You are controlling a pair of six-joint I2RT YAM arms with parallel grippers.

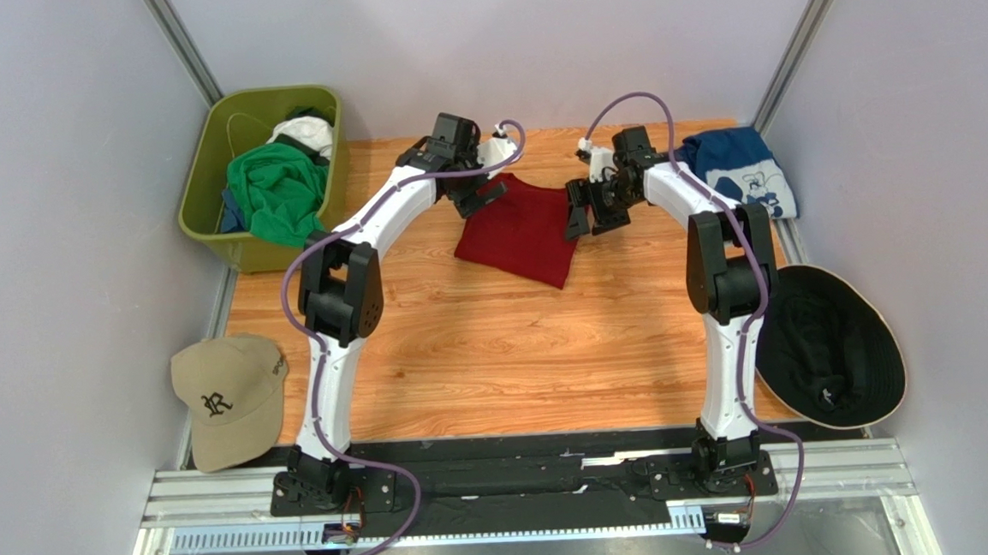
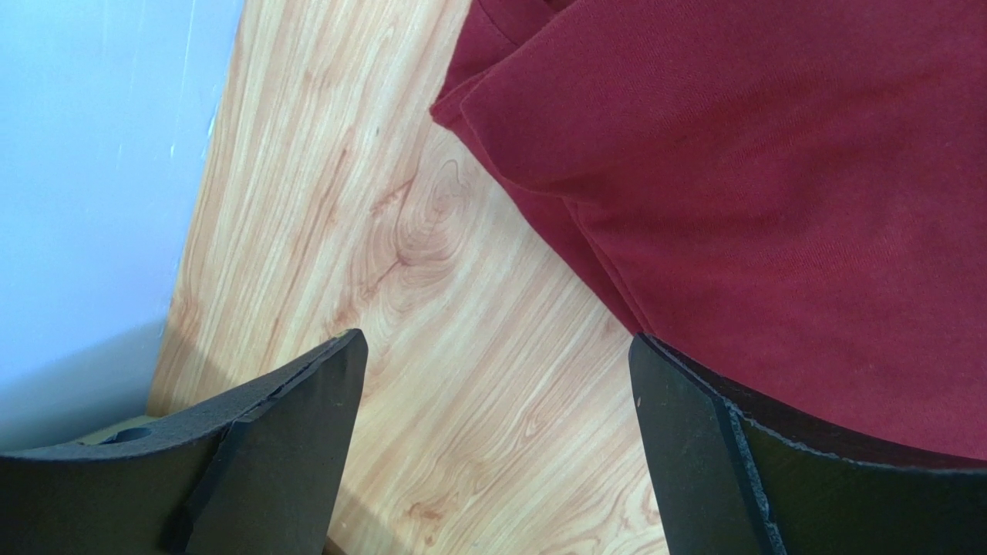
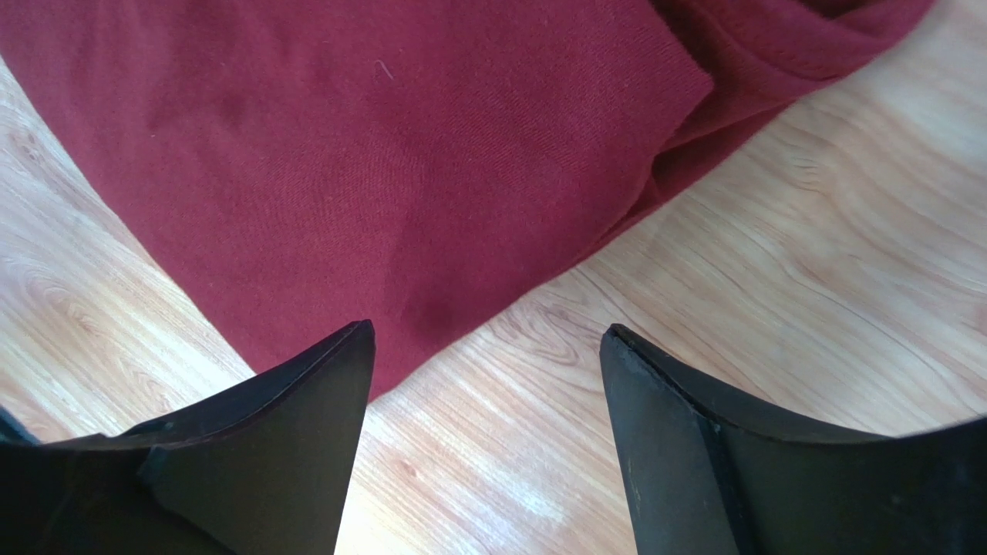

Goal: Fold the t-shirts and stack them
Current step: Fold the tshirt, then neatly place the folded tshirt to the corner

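Heads up on where you're at: your dark red t-shirt (image 1: 522, 231) is lying folded into a compact, slightly skewed rectangle on the wooden table (image 1: 490, 342), and everything else sits around it.

Your left gripper (image 1: 488, 198) hangs at the tee's far-left corner. In the left wrist view its 2 fingers (image 2: 290, 439) are spread wide with nothing between them, just bare wood in the gap, and the red edge runs right by the other finger.

Your right gripper (image 1: 582, 210) is at the tee's right edge, also spread wide and holding nothing. From its wrist cam the gap sits over wood right at the cloth's edge, with 1 fingertip overlapping the red fabric in view. Can't tell if either gripper actually touches the cloth.

Further right of the red tee is the navy-blue t-shirt (image 1: 740, 172) with white print, folded up. Off to the red tee's left, the green t-shirt (image 1: 277, 188) is heaped in an olive bin (image 1: 213, 224) with other cloth. The tan cap (image 1: 226, 397) is nearer and left of it, the black hat (image 1: 832, 347) nearer and right.
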